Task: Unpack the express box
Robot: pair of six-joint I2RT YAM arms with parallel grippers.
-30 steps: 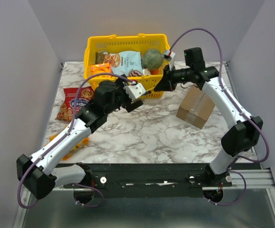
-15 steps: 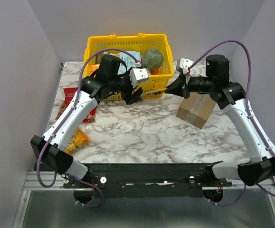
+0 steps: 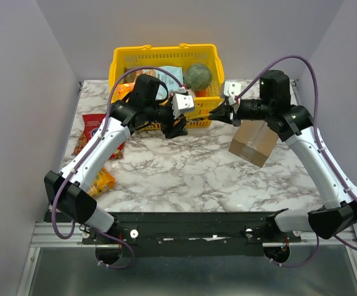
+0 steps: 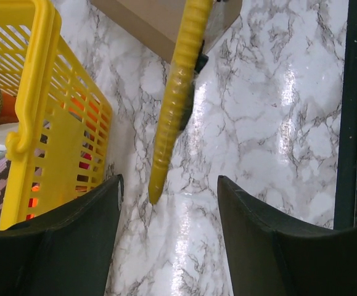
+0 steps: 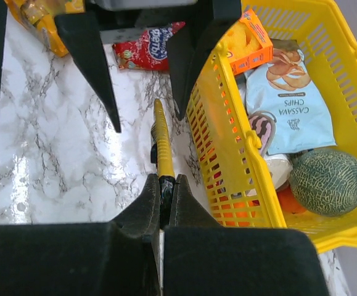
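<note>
Marble worktop [image 3: 184, 166]: right pincer [image 5: 164, 185] clamped on yellow tool [image 4: 178, 105] just in front of yellow basket [image 3: 163, 54]; left pincer [image 4: 169, 182] fingers apart, astride the tool's tip. Express box [image 3: 254, 143] right of basket.

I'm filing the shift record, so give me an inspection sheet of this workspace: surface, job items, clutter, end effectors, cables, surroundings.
Surface: marble table, no spill seen.
Job's things: express box at right, neither end effector on it.
Clutter: yellow basket, full, at back; red snack bag and yellow snack pack at left.
End effectors: right end effector shut on yellow tool; left end effector open, straddling its tip.
Cables: purple cables arch above the workspace.
Surroundings: grey walls; nothing else seen.
</note>
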